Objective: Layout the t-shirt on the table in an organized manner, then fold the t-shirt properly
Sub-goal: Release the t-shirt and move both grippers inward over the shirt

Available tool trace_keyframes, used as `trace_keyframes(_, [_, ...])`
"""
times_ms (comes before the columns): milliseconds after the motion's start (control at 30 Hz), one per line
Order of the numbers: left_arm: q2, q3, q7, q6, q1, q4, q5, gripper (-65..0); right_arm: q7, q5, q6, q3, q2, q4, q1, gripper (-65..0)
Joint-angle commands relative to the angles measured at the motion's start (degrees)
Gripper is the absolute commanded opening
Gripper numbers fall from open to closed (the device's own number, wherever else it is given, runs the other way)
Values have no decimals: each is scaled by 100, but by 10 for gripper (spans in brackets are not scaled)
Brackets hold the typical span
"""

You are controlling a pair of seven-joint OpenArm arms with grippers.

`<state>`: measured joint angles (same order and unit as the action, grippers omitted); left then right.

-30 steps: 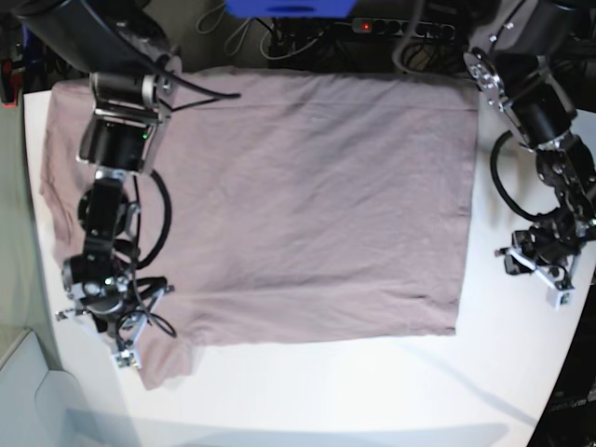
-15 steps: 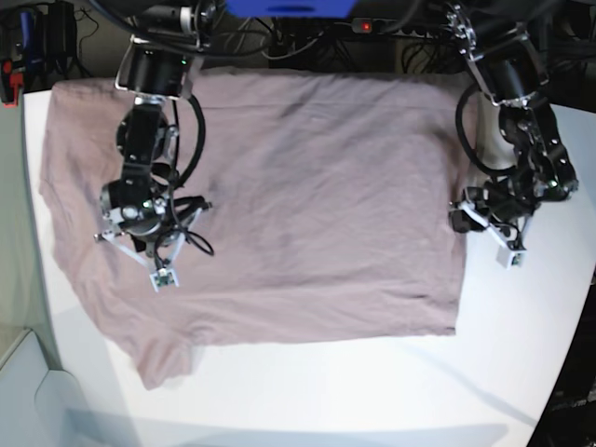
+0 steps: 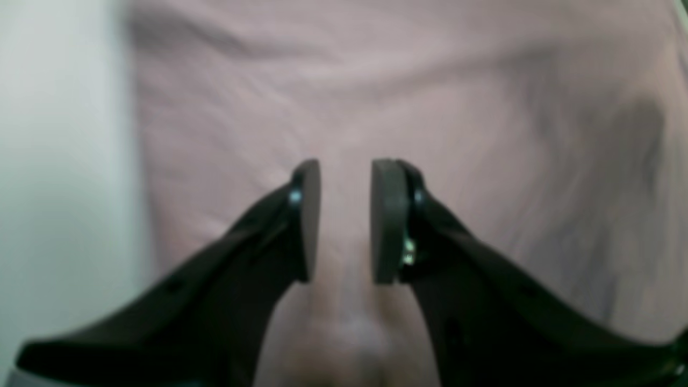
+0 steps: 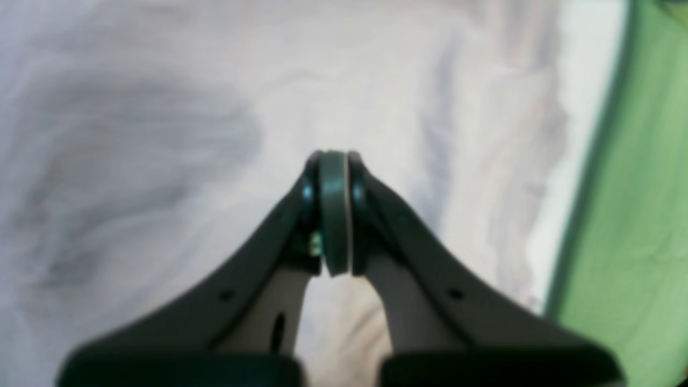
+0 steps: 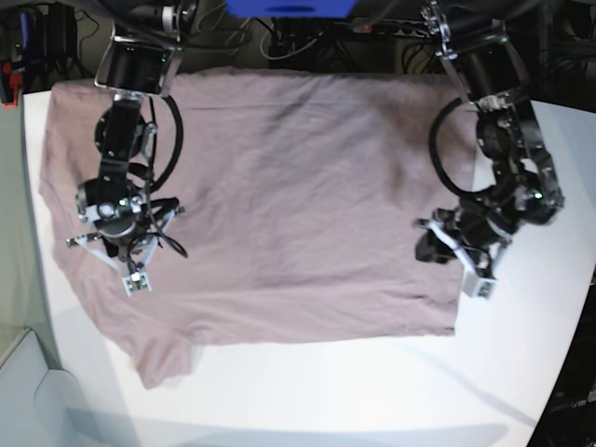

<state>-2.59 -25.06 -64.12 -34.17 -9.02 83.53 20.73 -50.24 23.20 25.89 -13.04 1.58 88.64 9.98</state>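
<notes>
The mauve t-shirt [image 5: 307, 205] lies spread flat on the white table [image 5: 326, 391], with one short sleeve at the lower left [image 5: 163, 358]. My right gripper [image 5: 126, 265] hovers over the shirt's left part. In the right wrist view it [image 4: 334, 215] is shut with pads together and nothing between them, above the cloth [image 4: 161, 134]. My left gripper [image 5: 447, 256] is over the shirt's right edge. In the left wrist view it [image 3: 344, 215] is open a little over the cloth [image 3: 484, 80], with bare table [image 3: 54, 161] to its left.
A power strip [image 5: 372, 26], cables and a blue object [image 5: 289, 7] sit behind the table's far edge. The table's rounded edge [image 4: 586, 107] and green floor [image 4: 645, 215] show in the right wrist view. A pale box [image 5: 23, 391] is at lower left.
My right gripper moved from the lower-left sleeve to over the shirt's left part. My left gripper moved from the bare table at the right onto the shirt's right edge. The shirt has not shifted.
</notes>
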Motion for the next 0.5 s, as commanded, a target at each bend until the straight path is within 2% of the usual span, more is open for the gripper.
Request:
trace_keyframes(0, [0,93,236,-7,-96,-93,59,-489,61,5,18,7,-22,90,123,-650])
trace_keyframes(200, [-36,418,1159,-7,-87,-1263,-372,-489,52,14,18,-2,-145,204,106,-650])
trace_keyframes(467, [-651,418,2302,-24,-474,-2915,-478,-489,52,5,18,-11,-216,186,88,-650])
